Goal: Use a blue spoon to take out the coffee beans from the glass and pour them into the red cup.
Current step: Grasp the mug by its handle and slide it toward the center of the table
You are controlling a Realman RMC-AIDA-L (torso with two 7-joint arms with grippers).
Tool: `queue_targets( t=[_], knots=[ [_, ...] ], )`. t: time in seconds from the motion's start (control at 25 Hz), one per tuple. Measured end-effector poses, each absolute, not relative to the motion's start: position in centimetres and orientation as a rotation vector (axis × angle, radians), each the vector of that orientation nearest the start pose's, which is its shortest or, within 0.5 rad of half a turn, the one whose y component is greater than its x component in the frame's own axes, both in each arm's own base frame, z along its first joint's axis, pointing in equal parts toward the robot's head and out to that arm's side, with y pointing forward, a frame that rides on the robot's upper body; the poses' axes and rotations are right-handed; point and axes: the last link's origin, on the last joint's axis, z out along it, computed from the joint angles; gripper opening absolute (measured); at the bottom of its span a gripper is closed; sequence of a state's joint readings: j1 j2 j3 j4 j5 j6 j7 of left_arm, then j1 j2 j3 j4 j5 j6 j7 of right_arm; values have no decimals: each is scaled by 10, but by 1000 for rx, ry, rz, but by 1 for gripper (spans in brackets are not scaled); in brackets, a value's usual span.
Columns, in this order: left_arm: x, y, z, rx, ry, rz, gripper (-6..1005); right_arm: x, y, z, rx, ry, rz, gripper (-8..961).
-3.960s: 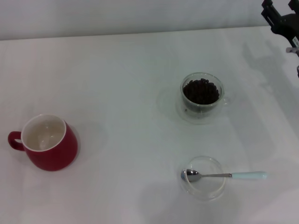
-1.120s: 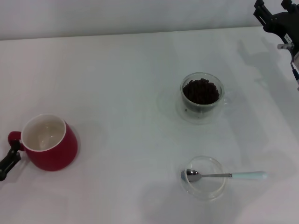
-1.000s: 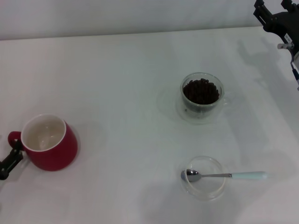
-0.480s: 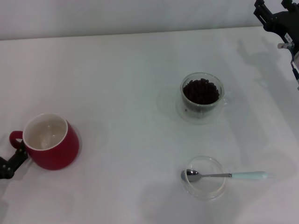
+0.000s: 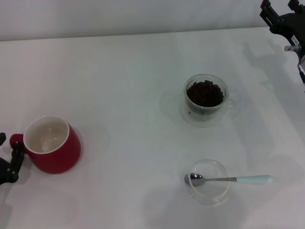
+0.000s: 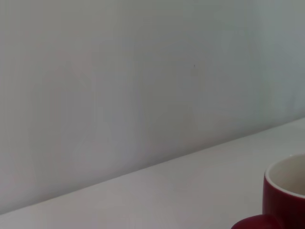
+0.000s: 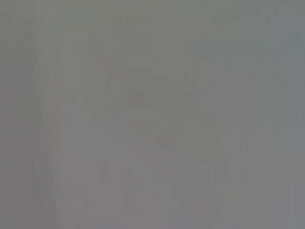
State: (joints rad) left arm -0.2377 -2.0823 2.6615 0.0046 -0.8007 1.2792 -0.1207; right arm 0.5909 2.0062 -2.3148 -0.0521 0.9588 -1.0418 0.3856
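White table [image 5: 119, 71], L end effector [image 5: 8, 162] by red cup [image 5: 52, 150].

No writing, label, brand or number can be read on anything (cup, glass and spoon included).

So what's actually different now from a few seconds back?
The left claw has come into view at the near left edge, by the red cup's handle, and the cup has shifted slightly. The right claw at the far right moved a little. The glass of coffee beans and the blue spoon stayed put.
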Motion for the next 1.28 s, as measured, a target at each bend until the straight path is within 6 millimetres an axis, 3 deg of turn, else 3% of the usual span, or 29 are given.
queue_targets(
  t=[0.56,1.28],
  knots=[
    [-378,229,-44,-1935,-437,-444,107,335,384,30,-1525,685,739,817],
    [-355,243,-64,-1977,-377,-462,84,335,385,31,-1524,683,738,816]
  ],
)
